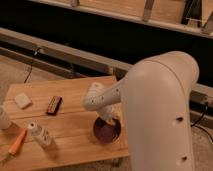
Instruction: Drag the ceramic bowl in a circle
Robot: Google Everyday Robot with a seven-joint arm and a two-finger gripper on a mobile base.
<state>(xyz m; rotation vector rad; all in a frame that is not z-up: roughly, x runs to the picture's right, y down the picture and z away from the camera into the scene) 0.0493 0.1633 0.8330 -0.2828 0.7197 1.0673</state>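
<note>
The ceramic bowl [106, 132], dark maroon and round, sits on the wooden table [75, 125] near its right front part. My gripper [108, 120] reaches down at the bowl's far rim, at the end of the white arm [100, 97]. The wrist hides the contact point. The large white arm body fills the right side of the view.
On the table's left half are a small clear bottle [40, 134], an orange tool [17, 141], a dark flat bar [53, 105], a white block [22, 100] and a white cup [2, 117] at the left edge. The table's right edge is close to the bowl.
</note>
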